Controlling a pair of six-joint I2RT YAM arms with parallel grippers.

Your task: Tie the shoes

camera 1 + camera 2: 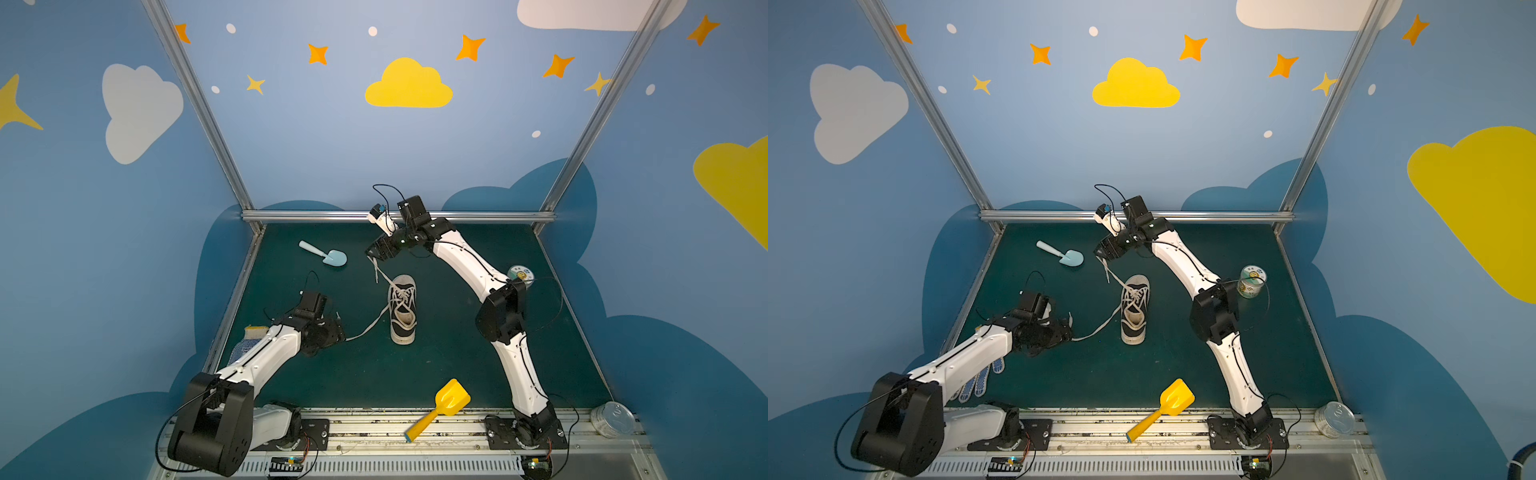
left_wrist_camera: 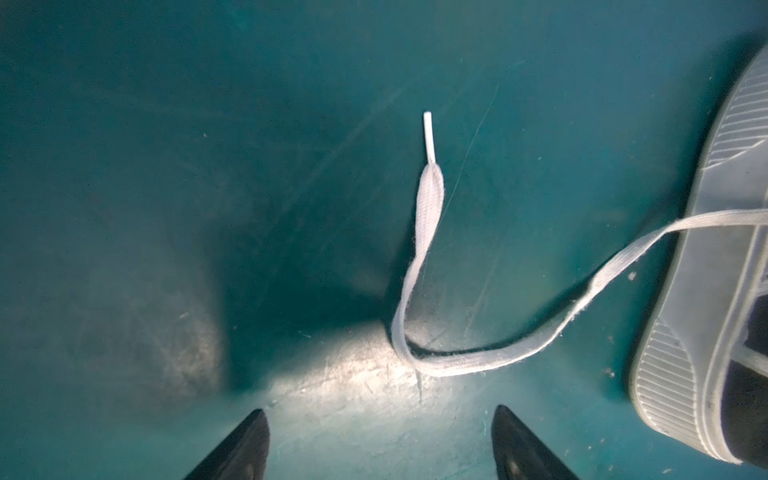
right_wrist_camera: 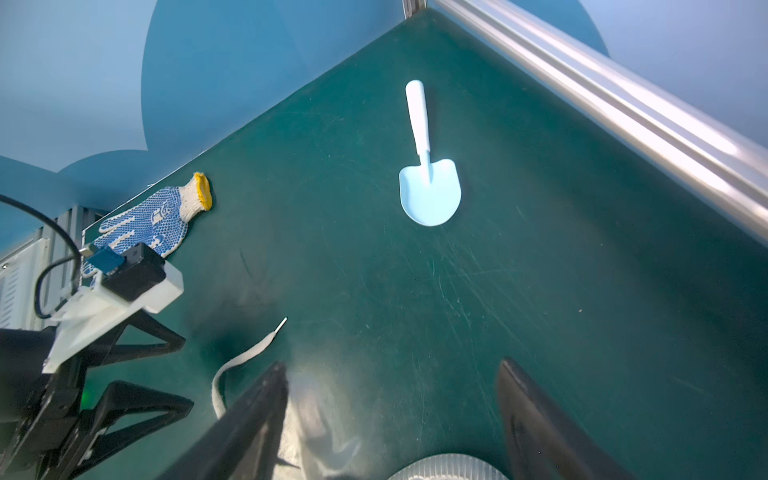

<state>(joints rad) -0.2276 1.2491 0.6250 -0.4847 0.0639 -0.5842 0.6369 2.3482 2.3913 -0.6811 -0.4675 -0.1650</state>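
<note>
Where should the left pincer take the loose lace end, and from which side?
Probably the flat stretch just behind the stiff tip, from straight above: there the lace lies flat on the mat, so the open left pincer can straddle its width.

A: What is laid where on the table?
B: The shoe is set mid-table, the trowel behind it leftward, the scoop before it across the front edge.
A: And the sides?
B: The glove is laid at the left edge, the jar rightward, the can front right.

L gripper & R gripper: jaws wide apart, nothing held, both angled downward
</note>
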